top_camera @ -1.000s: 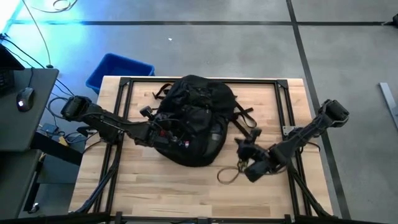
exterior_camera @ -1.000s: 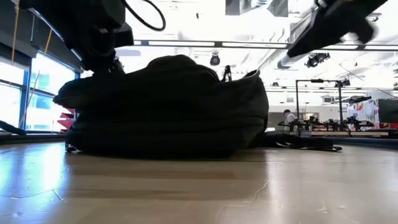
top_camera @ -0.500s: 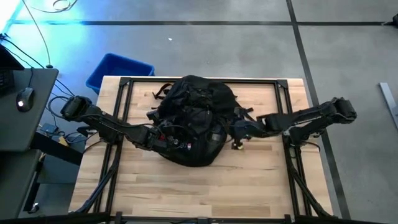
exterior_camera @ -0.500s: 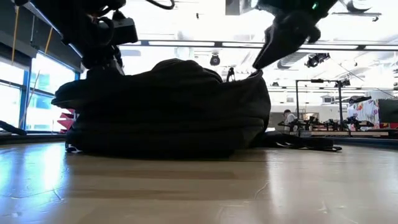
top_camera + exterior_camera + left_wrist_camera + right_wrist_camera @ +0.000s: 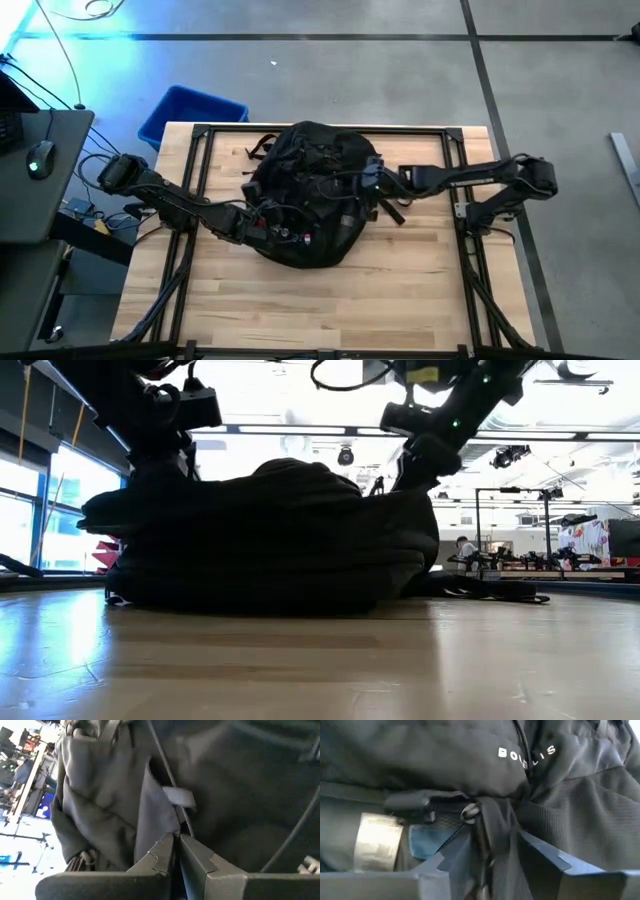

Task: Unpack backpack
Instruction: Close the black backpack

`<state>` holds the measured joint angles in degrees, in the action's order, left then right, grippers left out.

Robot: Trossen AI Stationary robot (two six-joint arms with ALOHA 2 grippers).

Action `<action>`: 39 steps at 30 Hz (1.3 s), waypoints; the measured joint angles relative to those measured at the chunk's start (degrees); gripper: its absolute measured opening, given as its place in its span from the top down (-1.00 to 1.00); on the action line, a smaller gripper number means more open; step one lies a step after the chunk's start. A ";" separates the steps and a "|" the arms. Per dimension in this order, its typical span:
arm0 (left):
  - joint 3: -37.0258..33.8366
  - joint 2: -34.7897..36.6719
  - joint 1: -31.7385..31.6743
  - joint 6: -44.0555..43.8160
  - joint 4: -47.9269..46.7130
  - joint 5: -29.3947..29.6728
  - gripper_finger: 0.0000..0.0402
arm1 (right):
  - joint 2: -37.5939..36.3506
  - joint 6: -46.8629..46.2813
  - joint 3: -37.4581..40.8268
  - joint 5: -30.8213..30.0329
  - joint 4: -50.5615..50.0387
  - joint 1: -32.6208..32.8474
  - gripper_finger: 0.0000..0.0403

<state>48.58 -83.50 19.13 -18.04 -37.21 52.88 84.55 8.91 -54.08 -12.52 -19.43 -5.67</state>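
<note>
The left gripper (image 5: 262, 212) is pressing against the left side of the backpack (image 5: 318, 190), its fingers (image 5: 161, 855) squeezed together on a fold of the black fabric; the left wrist view is showing the two tips meeting with cloth pinched between them. The left arm is reaching in from the counter's left edge, raised above the wood.

The backpack is sitting in the middle of the counter (image 5: 400, 290), toward the far side, slumped flat with its straps (image 5: 262, 147) trailing toward the far edge. In the low view it is filling the centre as a dark mound (image 5: 270, 535), with a strap (image 5: 485, 591) lying on the counter to its right. Small colourful pins (image 5: 298, 236) are showing along its near edge.

The right gripper (image 5: 368, 186) is resting on the right side of the backpack, its arm stretching in from the counter's right edge. Its fingers (image 5: 540, 854) are standing partly apart, straddling a bunched black strap and a metal ring (image 5: 469, 812) at the seam; whether they are actually gripping the strap cannot be told. White lettering (image 5: 527, 753) is showing on the fabric just beyond.

A blue bin (image 5: 190, 112) is sitting on the floor beyond the counter's far left corner.
</note>
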 joint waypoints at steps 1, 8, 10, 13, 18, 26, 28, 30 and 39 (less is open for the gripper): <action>0.27 0.00 0.25 1.05 1.16 -0.33 0.96 | 0.39 0.03 0.00 -0.08 0.69 0.05 0.42; 7.05 0.02 2.89 10.61 9.08 -1.37 0.96 | 0.86 -2.84 0.02 -2.61 -0.42 4.14 0.95; 7.82 0.11 2.40 19.70 17.19 -3.66 0.96 | 0.83 -2.55 0.02 -6.62 -2.09 7.11 0.97; 7.83 -0.43 -0.05 37.95 30.17 -8.31 0.95 | 0.83 -0.08 0.02 -13.78 -4.95 12.12 0.98; 7.83 -3.69 -7.79 57.86 41.56 -22.47 0.84 | 0.79 -0.97 0.02 -20.06 -7.16 19.51 0.99; 16.76 -15.81 -18.28 62.15 42.97 -41.35 0.32 | 0.74 -6.20 0.02 -18.51 -7.21 25.25 1.00; 20.57 -19.43 -19.63 63.93 40.08 -44.54 0.19 | 0.74 -7.35 0.02 -18.37 -7.32 25.44 1.00; 24.85 -22.80 -20.47 66.36 36.51 -46.79 0.09 | 0.74 -8.11 0.02 -18.23 -7.34 25.58 1.00; 39.78 -32.72 -23.14 75.61 24.13 -46.44 0.19 | 0.74 -10.56 0.06 -16.49 -8.41 25.55 1.00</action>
<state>88.35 -116.23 -4.00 57.57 -13.09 6.44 85.30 -1.66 -54.02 -29.01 -27.84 19.88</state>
